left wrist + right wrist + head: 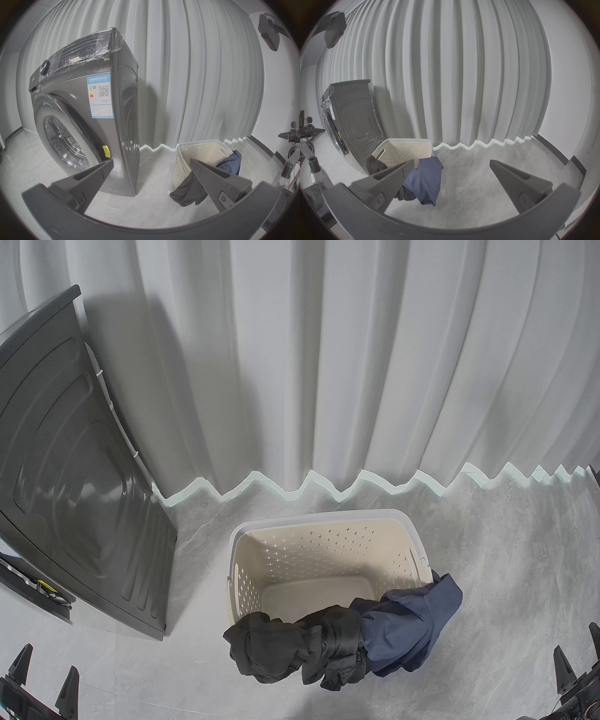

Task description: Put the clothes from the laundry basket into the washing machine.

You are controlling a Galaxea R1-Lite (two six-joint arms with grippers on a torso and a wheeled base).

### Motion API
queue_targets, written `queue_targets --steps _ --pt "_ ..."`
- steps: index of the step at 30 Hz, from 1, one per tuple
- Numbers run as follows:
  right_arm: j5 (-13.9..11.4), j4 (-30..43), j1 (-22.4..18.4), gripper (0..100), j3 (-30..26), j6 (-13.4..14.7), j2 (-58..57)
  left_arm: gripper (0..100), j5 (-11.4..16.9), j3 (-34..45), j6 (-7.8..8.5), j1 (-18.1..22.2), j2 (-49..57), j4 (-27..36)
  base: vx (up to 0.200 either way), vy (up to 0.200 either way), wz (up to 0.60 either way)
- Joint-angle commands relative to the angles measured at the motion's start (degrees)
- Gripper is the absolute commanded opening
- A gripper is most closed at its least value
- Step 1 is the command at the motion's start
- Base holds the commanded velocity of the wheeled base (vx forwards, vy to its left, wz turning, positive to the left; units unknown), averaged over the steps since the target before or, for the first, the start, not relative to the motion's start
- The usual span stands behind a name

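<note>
A cream laundry basket stands on the grey floor in front of me. A black garment and a navy garment hang over its near rim; the inside looks bare. The grey washing machine stands to the left, and its round door looks closed. My left gripper is low at the left, open and holding nothing, short of the machine and the basket. My right gripper is low at the right, open and holding nothing, with the basket and navy garment ahead of it.
A white pleated curtain closes off the back, just behind the basket. Open floor lies right of the basket and between basket and machine. A wall with a dark skirting runs along the far right.
</note>
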State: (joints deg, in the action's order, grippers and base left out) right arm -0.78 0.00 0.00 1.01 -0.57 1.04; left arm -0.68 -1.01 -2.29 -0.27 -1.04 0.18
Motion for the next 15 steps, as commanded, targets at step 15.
queue_targets --steps 15 --pt "-0.01 0.0 0.0 100 -1.01 -0.04 -0.95 100 -0.02 0.84 -0.26 0.0 0.86 -0.01 0.0 -0.053 0.0"
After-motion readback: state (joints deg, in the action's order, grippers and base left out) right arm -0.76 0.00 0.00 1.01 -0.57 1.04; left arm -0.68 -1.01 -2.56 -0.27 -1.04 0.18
